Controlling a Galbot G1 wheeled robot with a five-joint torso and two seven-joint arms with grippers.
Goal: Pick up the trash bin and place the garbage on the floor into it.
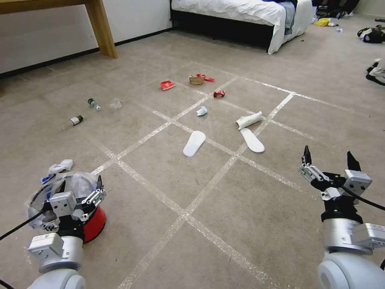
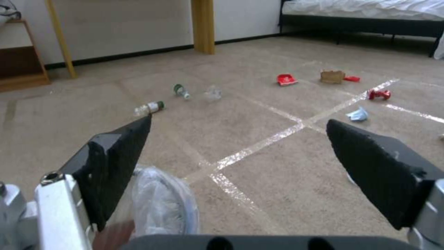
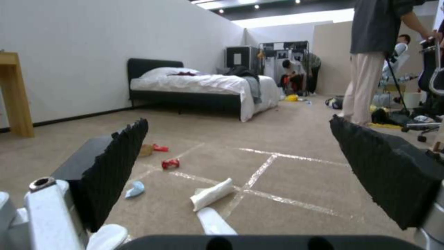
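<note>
- Beige carpet floor (image 1: 224,208) crossed by shiny tape lines; bed (image 1: 240,12) at the far wall, wooden leg (image 1: 102,28) far left.
- trash bin (image 1: 94,222) sits on the floor at near left, red wall showing, crinkled clear liner (image 1: 78,184) bunched over its top; contents can't be made out through the plastic.
- left pincer (image 1: 80,186) hovers right over the bin, fingers apart; arm body covers most of the bin in head view.
- left wrist view: only a slice of liner (image 2: 162,205) and rim shows between the spread fingers (image 2: 120,166).
- white crumpled scrap (image 1: 61,165) lies just beyond the bin.
- right pincer (image 1: 331,158) at near right, fingers wide apart, holding nothing, above bare carpet.
- Garbage on the floor ahead: two white slippers (image 1: 194,143), rolled white paper (image 1: 249,119), blue mask (image 1: 201,111), crushed red can (image 1: 219,93), brown paper (image 1: 196,80), red wrapper (image 1: 167,84), two green-capped bottles (image 1: 94,104).
- right wrist view shows slipper tips cut off at the frame edge, plus white paper (image 3: 213,193) and mask (image 3: 135,190).
- clear plastic bit (image 1: 116,104) near the bottles, hard to identify.
</note>
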